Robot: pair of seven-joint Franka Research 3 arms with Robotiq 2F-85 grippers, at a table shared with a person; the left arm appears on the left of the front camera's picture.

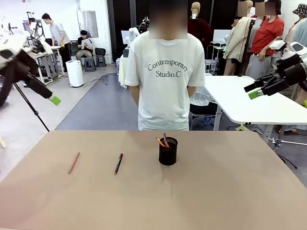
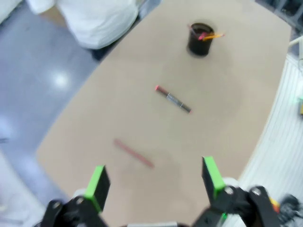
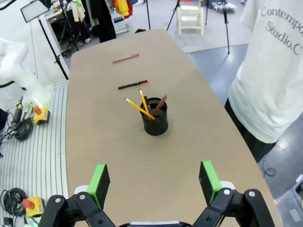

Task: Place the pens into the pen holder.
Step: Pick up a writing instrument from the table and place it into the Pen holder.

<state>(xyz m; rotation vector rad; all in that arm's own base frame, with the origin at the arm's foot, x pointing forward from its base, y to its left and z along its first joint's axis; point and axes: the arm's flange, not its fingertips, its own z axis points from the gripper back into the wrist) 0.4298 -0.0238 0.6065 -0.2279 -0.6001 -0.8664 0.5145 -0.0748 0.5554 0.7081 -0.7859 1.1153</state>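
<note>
1. My left tool (image 2: 155,177) and right tool (image 3: 155,178) are both released, holding nothing, above the bench (image 1: 230,191).
2. The pen holder (image 1: 168,152) stands near mid-bench with several pencils (image 3: 144,105) inside.
3. A black pen (image 1: 118,164) and a reddish pencil (image 1: 73,163) lie flat on its left, apart.

You'll see the black two-finger left gripper (image 2: 154,182) and right gripper (image 3: 154,182) are twins: bright green rectangular pads (image 2: 97,187), black links, round silver pivot screws. Person wears a white short-sleeved T-shirt (image 1: 165,81) with dark "Contemporary Studio.C" print.
</note>
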